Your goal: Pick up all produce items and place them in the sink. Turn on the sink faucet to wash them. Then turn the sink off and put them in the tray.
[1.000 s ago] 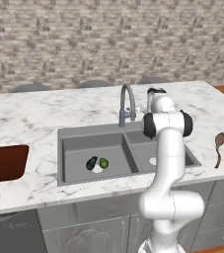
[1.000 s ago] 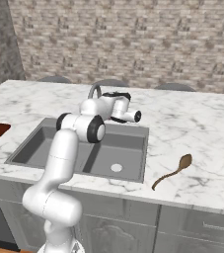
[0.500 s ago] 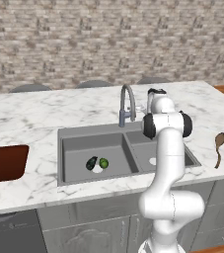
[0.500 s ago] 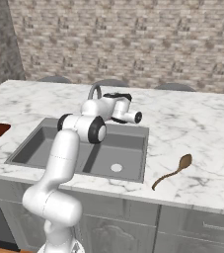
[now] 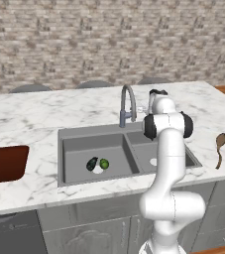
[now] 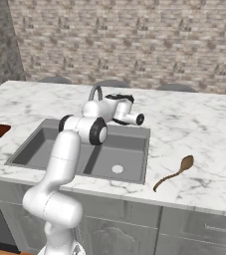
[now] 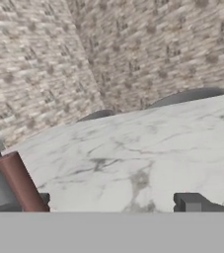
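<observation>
The gripper [image 7: 116, 201] is standing wide open and is grasping nothing; in the hand view its two dark fingertips [image 7: 192, 202] are rising far apart, with only marble between them. In the left base view the hand is sitting behind the right basin, just beside the faucet [image 5: 128, 102] on its right side, above the back edge of the sink [image 5: 73, 174]. In the right base view the gripper [image 6: 118, 97] is reaching toward the faucet [image 6: 95, 92], and I cannot tell whether it is touching it.

Both produce items are lying in the left basin, close to the pale drain. The dark oblong one [image 5: 91, 164] is lying tilted, and the bright green ball [image 5: 104, 163] is sitting just beside it on the right; a small gap is lying between them. No water is showing from the spout.

The reddish-brown tray [image 5: 2, 163] is resting on the marble surface [image 5: 39, 116] to the left of the sink, well apart from the produce, and the picture edge is cutting it. In the hand view the faucet's handle is appearing at the lower left. A wooden spoon [image 5: 219, 148] is lying on the surface to the right of the sink, near the front edge. A brick wall [image 5: 109, 39] is standing behind the surface.
</observation>
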You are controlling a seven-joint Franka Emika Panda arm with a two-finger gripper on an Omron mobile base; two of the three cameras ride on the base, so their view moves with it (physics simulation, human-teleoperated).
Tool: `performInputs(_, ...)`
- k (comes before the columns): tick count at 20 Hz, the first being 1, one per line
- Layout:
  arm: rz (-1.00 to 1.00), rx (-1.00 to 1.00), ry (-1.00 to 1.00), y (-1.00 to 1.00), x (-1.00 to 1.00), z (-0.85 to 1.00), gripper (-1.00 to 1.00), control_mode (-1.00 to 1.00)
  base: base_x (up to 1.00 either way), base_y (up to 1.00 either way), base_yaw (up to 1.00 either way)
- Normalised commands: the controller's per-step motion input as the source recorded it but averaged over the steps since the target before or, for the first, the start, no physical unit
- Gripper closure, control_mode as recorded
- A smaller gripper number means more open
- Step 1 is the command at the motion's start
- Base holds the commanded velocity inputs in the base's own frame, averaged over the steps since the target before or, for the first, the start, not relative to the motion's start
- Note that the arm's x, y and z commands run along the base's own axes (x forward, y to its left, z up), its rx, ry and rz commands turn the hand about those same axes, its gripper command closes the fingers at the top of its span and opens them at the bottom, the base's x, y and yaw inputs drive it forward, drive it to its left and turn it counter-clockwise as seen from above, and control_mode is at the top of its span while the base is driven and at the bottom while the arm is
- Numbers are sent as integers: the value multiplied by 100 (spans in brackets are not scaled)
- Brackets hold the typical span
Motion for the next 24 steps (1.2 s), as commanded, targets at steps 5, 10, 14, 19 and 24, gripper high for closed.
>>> performInputs(5, -3, 0, 6, -19, 4, -4, -100, -100, 0, 0, 0)
performInputs(10, -3, 1, 5, -23, 9, -2, -100, -100, 0, 0, 0)
performInputs(14, -6, 2, 2, -40, 2, -5, -100, -100, 0, 0, 0)
performInputs(19, -4, 3, 1, -50, 0, -7, -100, -100, 0, 0, 0)
performInputs(24, -3, 4, 0, -56, 0, -11, -100, -100, 0, 0, 0)
